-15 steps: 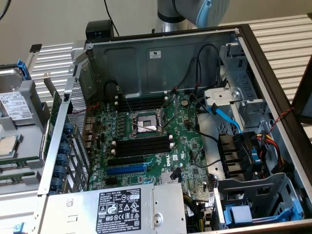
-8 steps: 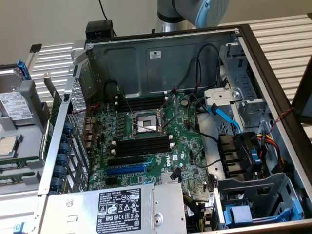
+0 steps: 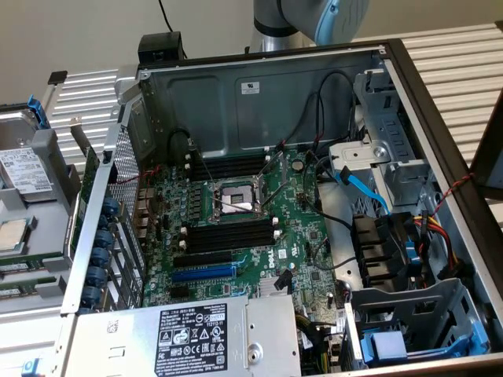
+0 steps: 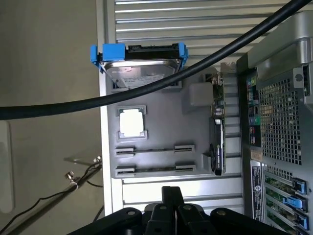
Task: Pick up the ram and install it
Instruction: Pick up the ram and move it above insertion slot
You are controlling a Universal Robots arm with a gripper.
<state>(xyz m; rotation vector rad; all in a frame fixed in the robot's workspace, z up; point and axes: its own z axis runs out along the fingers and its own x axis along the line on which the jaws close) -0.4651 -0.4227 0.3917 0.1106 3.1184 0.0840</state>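
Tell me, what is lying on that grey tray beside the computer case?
A hard drive in a blue bracket, a square processor chip and two ram sticks on edge in holders. A black cable hides part of the drive.

In the exterior view only a part of the arm [image 3: 314, 20] shows: a grey cylindrical link with a pale blue joint cap, at the far edge of the scene, a little toward the exterior view's right. The rest of the arm, the wrist and the tool run out of that picture.

In the wrist view the gripper [image 4: 172, 208] appears as black linkage and finger parts at the edge of the picture, the two dark fingers [image 4: 166, 196] lying close together, side by side, with nothing held between them. A thick black cable [image 4: 146, 90] from the arm sweeps across this view.
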